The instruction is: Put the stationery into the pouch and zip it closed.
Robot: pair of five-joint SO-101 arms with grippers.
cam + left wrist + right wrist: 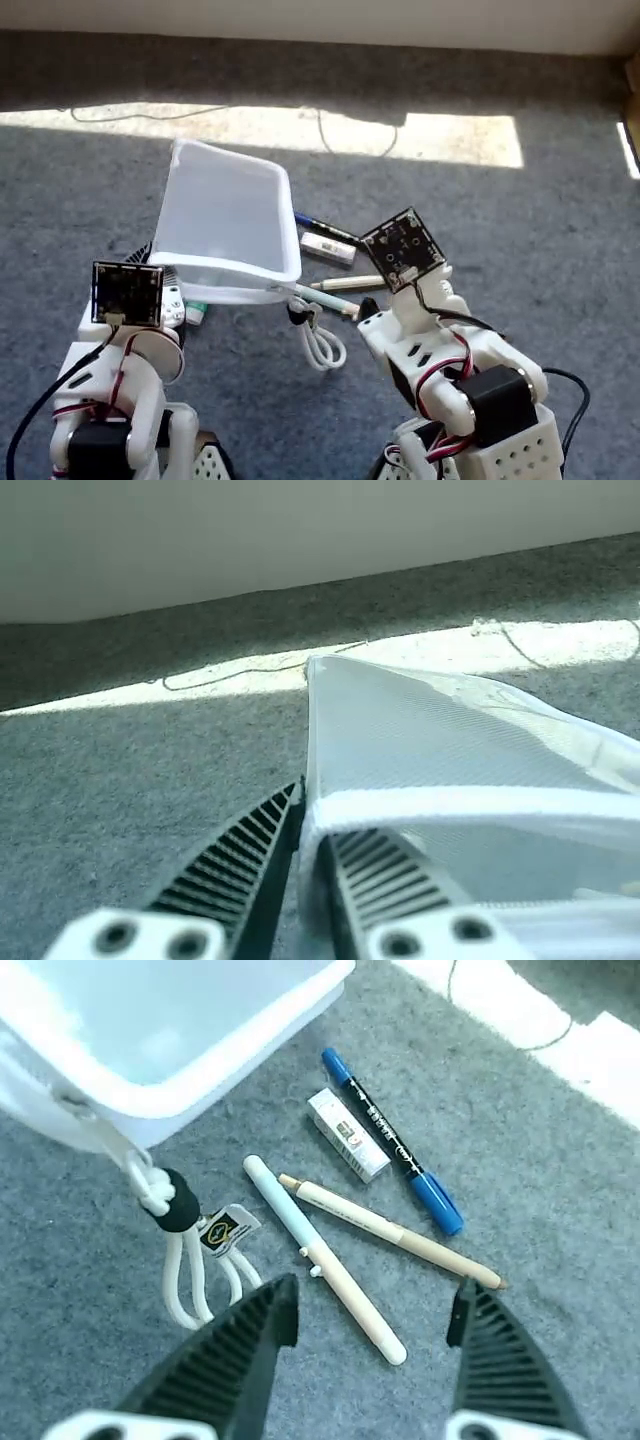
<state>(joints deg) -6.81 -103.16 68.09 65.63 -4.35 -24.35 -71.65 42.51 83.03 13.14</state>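
Observation:
The white mesh pouch is lifted and tilted, its mouth facing the arms. My left gripper is shut on the pouch's rim at its near left corner. On the carpet to the pouch's right lie a blue pen, a small white box, a beige pencil and a pale blue pen. My right gripper hangs part open well above the pale blue pen and the pencil, touching nothing. The pouch's white cord loop with a black toggle trails beside them.
Grey carpet covers the floor, with a sunlit strip and a thin cable behind the pouch. A small teal-tipped item lies by the left arm. Bare carpet spreads to the right of the pens.

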